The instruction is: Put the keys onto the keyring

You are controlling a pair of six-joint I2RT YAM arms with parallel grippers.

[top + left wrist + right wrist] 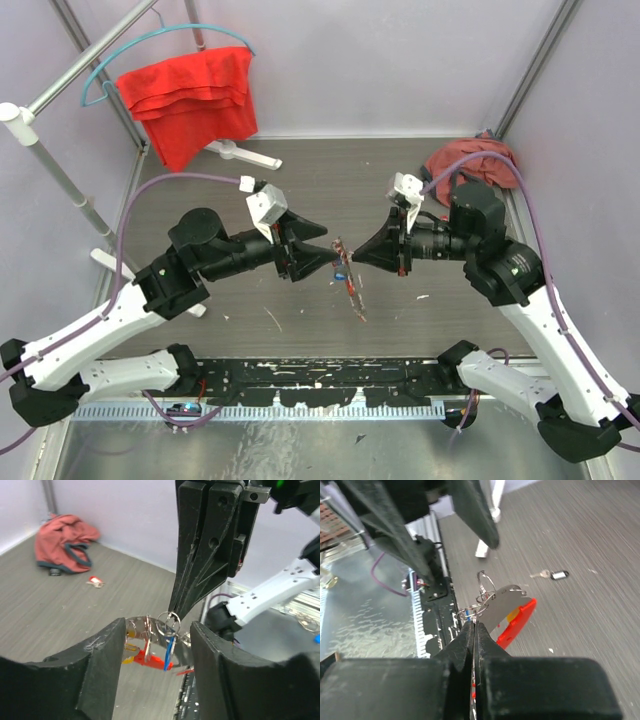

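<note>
Right wrist, keyring (pixel 485 591) pinched in right pincer (pixel 472 625) tips (left pincer (pixel 157 628) spread)

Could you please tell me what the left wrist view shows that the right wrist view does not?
Only the left wrist view shows the pinkish cloth bundled by the far wall and a small red-and-white scrap on the table. Only the right wrist view shows a small black oblong object lying on the table and a white stand foot. Both show the keyring, its red-orange tag, and the right fingers shut on the ring.
</note>
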